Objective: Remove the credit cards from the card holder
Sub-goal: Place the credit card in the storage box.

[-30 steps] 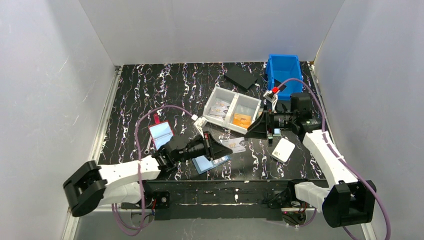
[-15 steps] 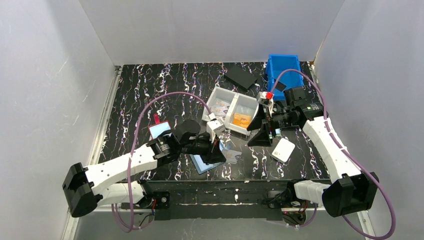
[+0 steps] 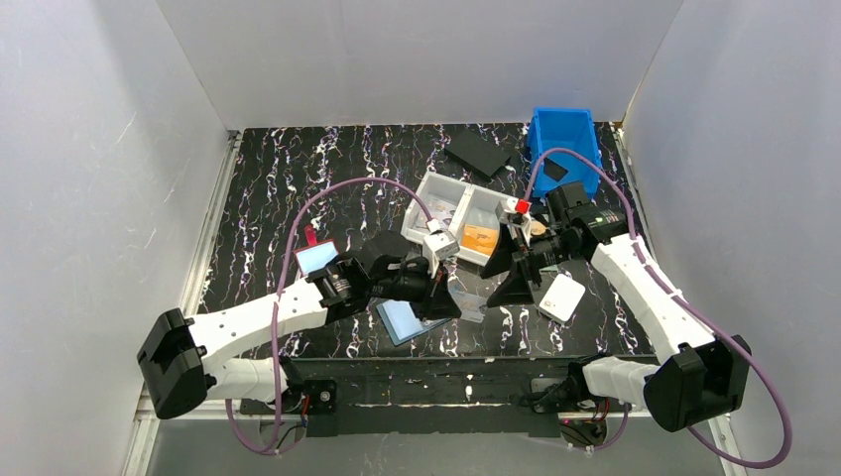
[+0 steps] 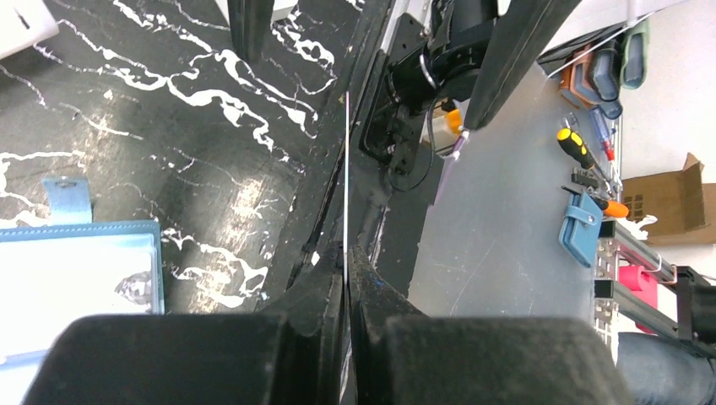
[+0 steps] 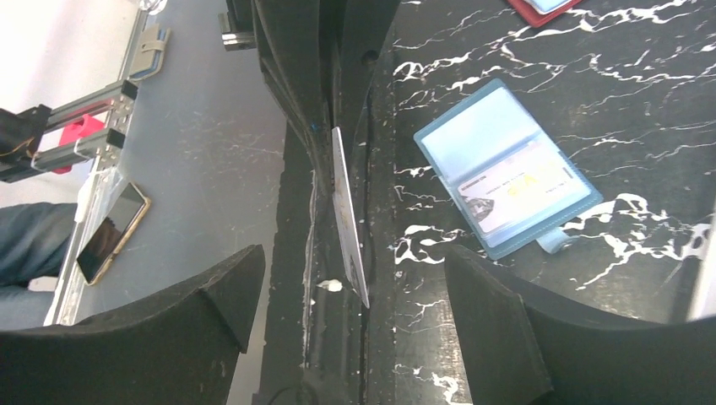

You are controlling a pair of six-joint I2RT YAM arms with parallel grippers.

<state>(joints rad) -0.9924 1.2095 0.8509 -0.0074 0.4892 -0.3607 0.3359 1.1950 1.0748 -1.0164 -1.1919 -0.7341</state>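
The light-blue card holder [image 3: 401, 319] lies open and flat near the front edge, its tab [image 4: 66, 198] showing. One credit card [image 5: 505, 191] sits in a clear pocket of the card holder [image 5: 507, 169]. My left gripper [image 3: 441, 297] is shut on another credit card [image 5: 348, 215], held on edge above the table. In the left wrist view that card [image 4: 346, 169] is a thin line rising from the left gripper [image 4: 346, 253]. My right gripper [image 5: 353, 261] is open; the card's end reaches between its fingers [image 5: 211, 312] without touching either.
A red-edged holder [image 3: 315, 258] lies to the left. A divided white tray [image 3: 496, 203] with cards stands behind the grippers, a blue bin [image 3: 565, 149] at the back right. A white box [image 3: 562, 296] lies right of the right gripper. A black flat piece [image 3: 476, 154] lies at the back.
The left gripper has turned its card on edge. The right gripper has come toward the front, its open fingers now either side of the card.
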